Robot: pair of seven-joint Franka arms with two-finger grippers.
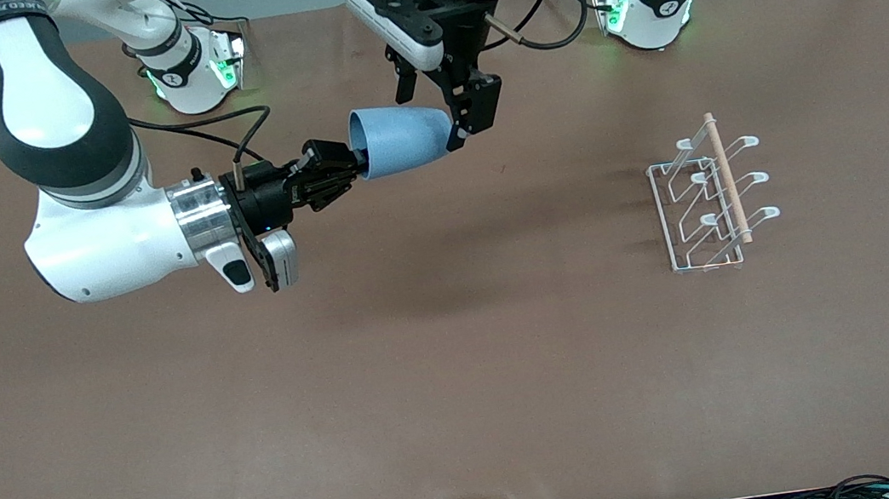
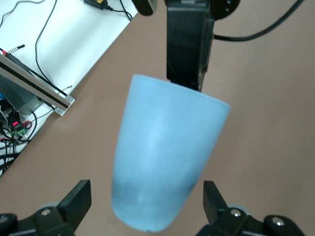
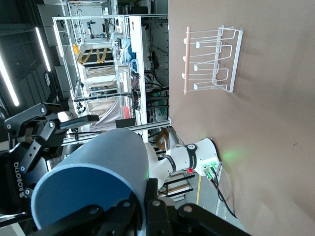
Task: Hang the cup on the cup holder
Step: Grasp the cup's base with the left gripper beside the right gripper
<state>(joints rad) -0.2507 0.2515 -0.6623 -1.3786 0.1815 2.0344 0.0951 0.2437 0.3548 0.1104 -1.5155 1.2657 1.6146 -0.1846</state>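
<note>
mid-air handoff setup: right gripper (image 1: 344, 170) is clamped on the rim of the cup (image 1: 401, 139), holding it up over the bench (image 1: 467, 418) near the arm bases. cup lies roughly horizontal, mouth toward the right arm, rounded base toward the left arm's end. left gripper (image 1: 439, 113) hangs over it, spread wide, fingers either side of the base end, not gripping. cup holder (image 1: 708, 193) stands well apart toward the left arm's end, so the left arm likely takes over for reach.
</note>
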